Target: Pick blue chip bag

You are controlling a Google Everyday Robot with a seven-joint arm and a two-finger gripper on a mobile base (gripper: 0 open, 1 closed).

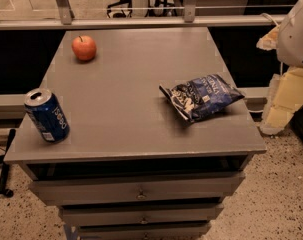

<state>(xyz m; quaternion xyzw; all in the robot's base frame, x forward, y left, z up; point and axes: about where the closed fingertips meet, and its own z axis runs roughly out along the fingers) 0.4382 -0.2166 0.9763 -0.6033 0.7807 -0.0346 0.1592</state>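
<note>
Hard to separate the gripper (pixel 282 105) from the rest of the arm (pixel 297 31): taken here to be the pale yellow blocky part hanging below the white rounded joint, off the side of the grey drawer cabinet (pixel 141 134) and above the speckled floor (pixel 281 194). Spread fully open. Nothing seen in its hold, and well apart from everything on the top. Probably parked out there to leave an unblocked look at the cabinet top before any reach.

Closest to the gripper, just inboard of the cabinet edge nearest it: the blue chip bag (pixel 203 96). Lies flat and crinkled, slanting, with the white-lettered end pointing toward the gripper and the black-and-white printed end pointing away. Not yet touched, so judged as a pick not begun. Looks puffed and slippery, and is likely best pinched across the narrow width from above.

Farther from the gripper, past the bag: a red apple (pixel 84 48) toward the far corner. Farthest of all, at the opposite edge: a blue Pepsi can (pixel 47 116), standing upright as far as can be judged. Both well apart from the bag, so little to knock on the way in.

Cut off by the frame: most of the arm. Lost in shadow: the gap under the top. Too crumpled to read: the bag's lettering.
</note>
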